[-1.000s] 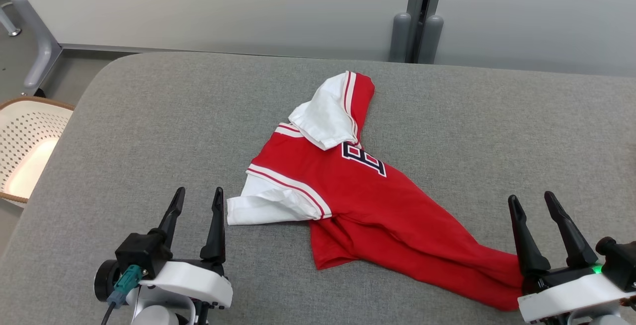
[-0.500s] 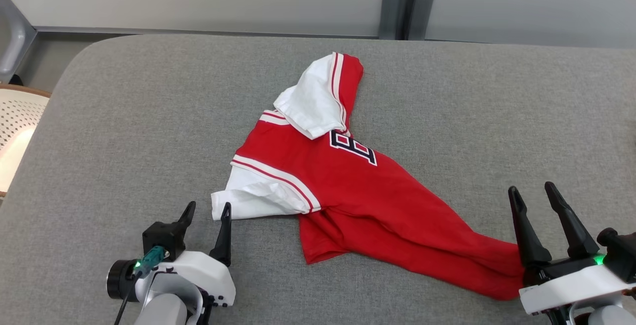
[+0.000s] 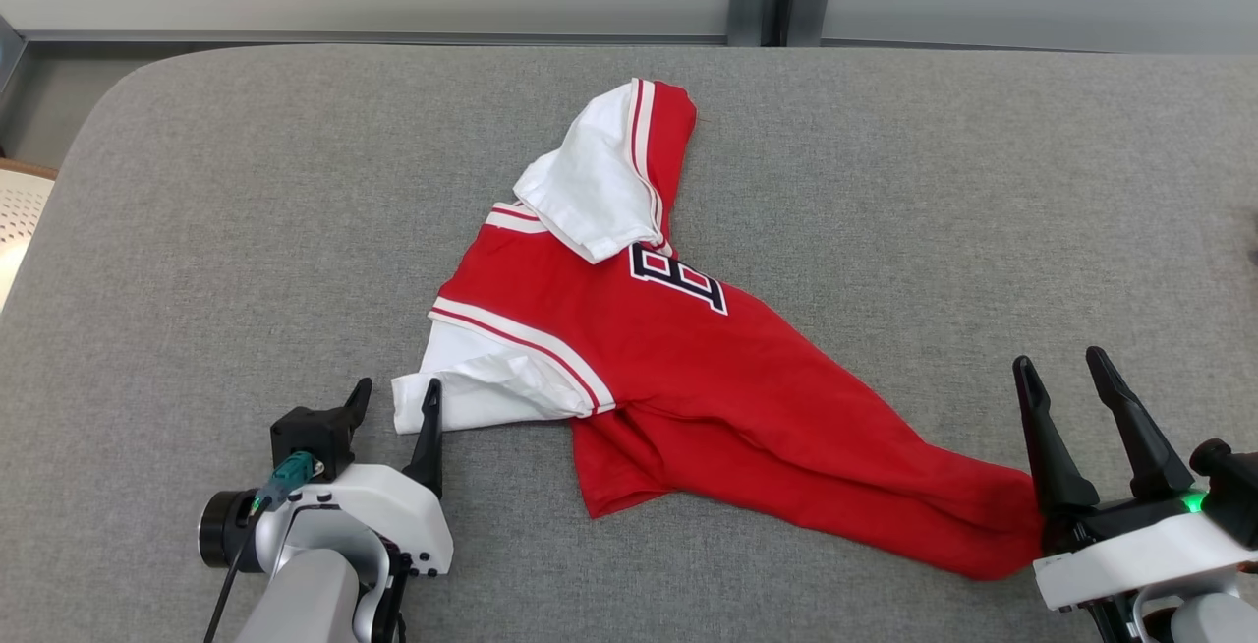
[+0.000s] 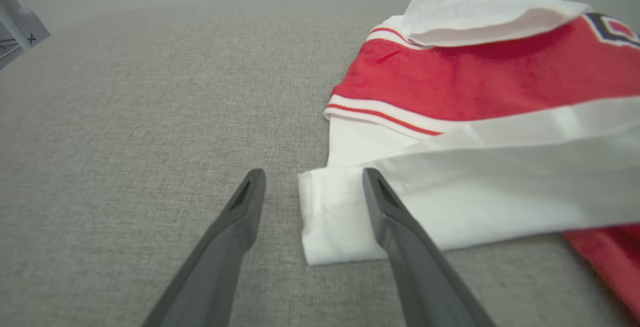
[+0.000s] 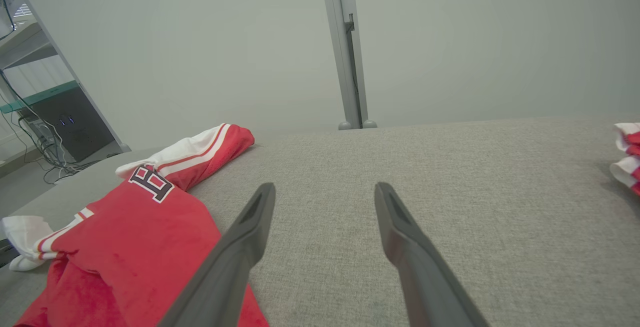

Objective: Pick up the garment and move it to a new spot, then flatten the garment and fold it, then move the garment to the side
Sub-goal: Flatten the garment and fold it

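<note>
Since the garment [image 3: 688,368], a red jersey with white sleeves, lies crumpled mid-surface [image 3: 246,230], nothing is lifted yet; the pick-up step looks about to start. Low at the garment's near white sleeve [image 3: 472,397] sits the left pincer [image 3: 397,385], fingers spread. In the left wrist view one finger overlaps the cuff [image 4: 330,217] corner and the other is over bare grey beside it. That puts the cuff edge between the jaws, likely lined up to pinch that corner. Contact with cloth: cannot tell. Just beside the garment's red hem end [image 3: 963,535] is the right pincer [image 3: 1059,358], also spread and holding nothing, fingers aimed past the cloth; probably staged for a hem grab. The far sleeve [image 3: 600,191] is flopped over onto the garment's chest letter [image 3: 678,279], so flattening will be needed. Another red-and-white cloth [image 5: 627,152] lies well apart from the garment, on its right-pincer side.
</note>
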### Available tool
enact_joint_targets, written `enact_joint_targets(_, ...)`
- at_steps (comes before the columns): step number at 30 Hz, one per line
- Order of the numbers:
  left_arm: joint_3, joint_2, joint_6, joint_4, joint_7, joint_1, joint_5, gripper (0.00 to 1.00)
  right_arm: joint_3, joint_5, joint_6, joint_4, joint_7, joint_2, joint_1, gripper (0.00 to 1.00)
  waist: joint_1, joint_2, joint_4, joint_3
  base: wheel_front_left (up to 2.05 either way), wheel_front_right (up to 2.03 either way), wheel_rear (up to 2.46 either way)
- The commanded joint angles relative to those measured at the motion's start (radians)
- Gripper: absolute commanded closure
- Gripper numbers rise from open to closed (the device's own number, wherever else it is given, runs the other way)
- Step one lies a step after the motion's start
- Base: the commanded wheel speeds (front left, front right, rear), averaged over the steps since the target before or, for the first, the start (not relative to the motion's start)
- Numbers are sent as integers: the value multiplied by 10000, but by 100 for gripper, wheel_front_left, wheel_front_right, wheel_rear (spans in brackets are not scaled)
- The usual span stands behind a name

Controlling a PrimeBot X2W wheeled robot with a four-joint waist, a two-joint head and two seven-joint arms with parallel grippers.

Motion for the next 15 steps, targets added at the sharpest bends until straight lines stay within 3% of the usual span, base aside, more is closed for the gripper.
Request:
enact_joint_targets(1,39,47,-36,200,0,-211,-13,0,-44,44,0,35,-53,-45,-121,0,0,-1,3,10,0,0,0)
enact_joint_targets(5,25,43,-59,637,0,-466,-105,0,-17,53,0,52,-53,-56,-178,0,0,-1,1,72,0,0,0)
enact_joint_targets(6,10,44,-88,718,0,-528,-120,13,-19,50,0,56,-53,-57,-191,0,0,-1,0,82,0,0,0)
enact_joint_targets(9,-34,44,-160,940,0,-650,-184,94,-26,50,0,81,-53,-58,-181,0,0,-1,5,98,0,0,0)
enact_joint_targets(10,-58,42,-209,1001,0,-669,-195,100,-35,50,0,89,-53,-60,-183,0,0,-1,9,99,0,0,0)
enact_joint_targets(15,-76,42,-257,1005,-1,-752,-229,100,-70,50,0,106,-53,-63,-174,0,0,-1,41,83,0,0,0)
